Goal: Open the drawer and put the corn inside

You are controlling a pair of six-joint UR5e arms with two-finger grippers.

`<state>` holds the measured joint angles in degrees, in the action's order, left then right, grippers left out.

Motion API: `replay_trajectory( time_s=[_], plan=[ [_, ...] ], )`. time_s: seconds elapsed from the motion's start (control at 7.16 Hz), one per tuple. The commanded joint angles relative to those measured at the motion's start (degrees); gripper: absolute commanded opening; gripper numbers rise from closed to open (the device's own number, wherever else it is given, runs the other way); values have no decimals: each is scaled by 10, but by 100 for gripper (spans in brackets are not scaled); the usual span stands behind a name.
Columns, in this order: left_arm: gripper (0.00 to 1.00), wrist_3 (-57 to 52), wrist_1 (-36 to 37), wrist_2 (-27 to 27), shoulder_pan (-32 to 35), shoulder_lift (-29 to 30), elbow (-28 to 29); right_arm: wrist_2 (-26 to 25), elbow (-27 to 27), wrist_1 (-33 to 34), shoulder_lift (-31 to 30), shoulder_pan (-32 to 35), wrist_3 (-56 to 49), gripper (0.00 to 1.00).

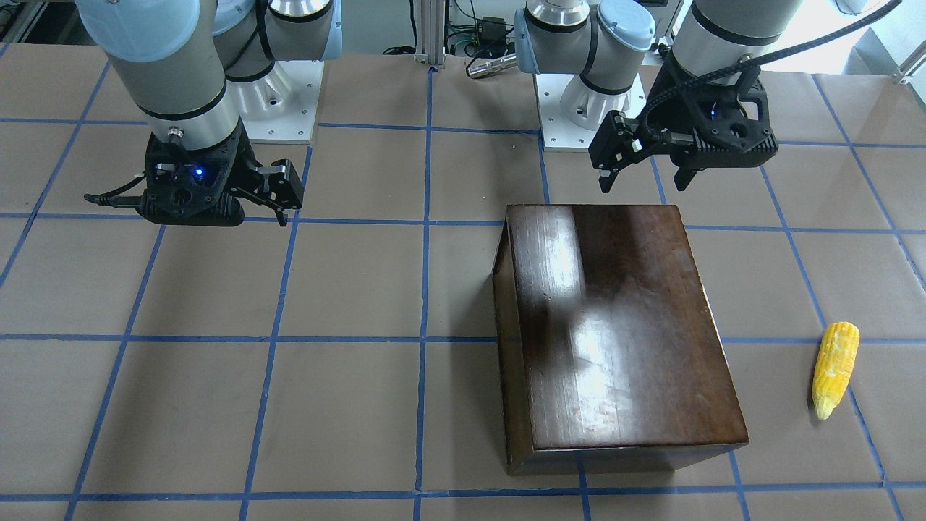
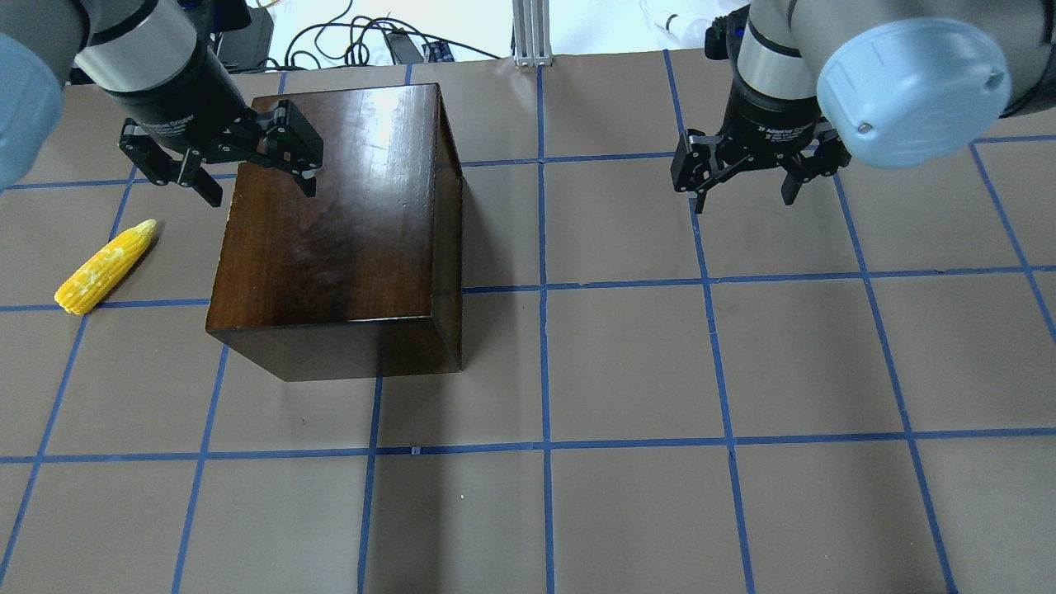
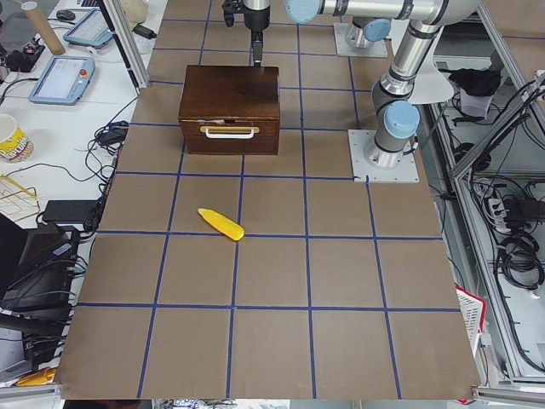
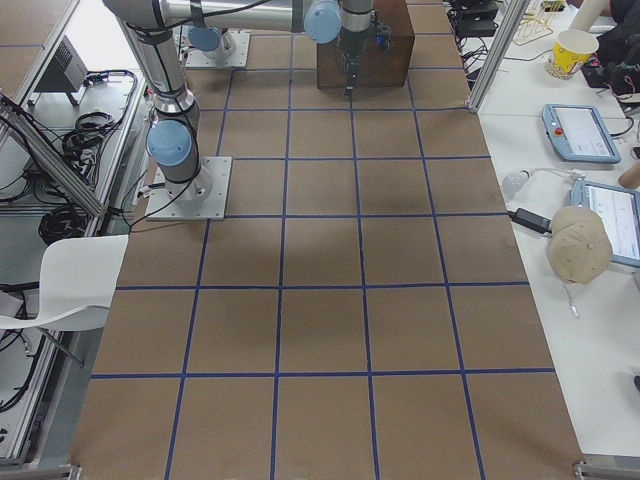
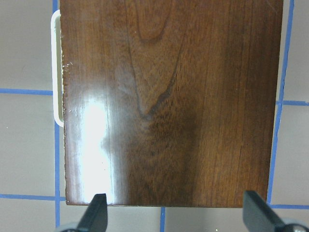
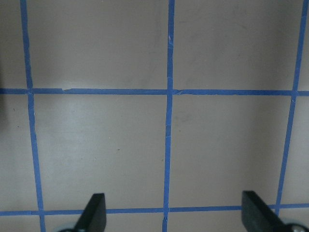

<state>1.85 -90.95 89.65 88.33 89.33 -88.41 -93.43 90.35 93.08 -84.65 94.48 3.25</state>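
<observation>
The glossy dark-brown box (image 2: 330, 223) stands left of the table's middle. Its drawer (image 3: 266, 138) is shut. The drawer's white handle (image 3: 228, 131) faces the table's left end and also peeks out in the left wrist view (image 5: 55, 72). The yellow corn (image 2: 106, 266) lies flat on the table to the left of the box, apart from it, and also shows in the front view (image 1: 835, 369). My left gripper (image 2: 219, 172) is open and empty, hovering over the box's far left edge (image 5: 169, 96). My right gripper (image 2: 747, 186) is open and empty above bare table, far right of the box.
The brown table (image 2: 627, 363) carries a grid of blue tape. The two arm bases (image 1: 586, 108) stand at the robot's edge of the table. Operators' tables with tablets and a cup (image 3: 13, 136) lie beyond the table's edge.
</observation>
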Motion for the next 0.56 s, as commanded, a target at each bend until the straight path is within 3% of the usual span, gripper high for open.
replay_trajectory(
  time_s=[0.0,0.42],
  plan=[
    [100,0,0,0,0,1,1,0,0,0,0,0,0,100],
    [100,-11,-15,-2,-28,1,24,0,0,0,0,0,0,100]
  ],
)
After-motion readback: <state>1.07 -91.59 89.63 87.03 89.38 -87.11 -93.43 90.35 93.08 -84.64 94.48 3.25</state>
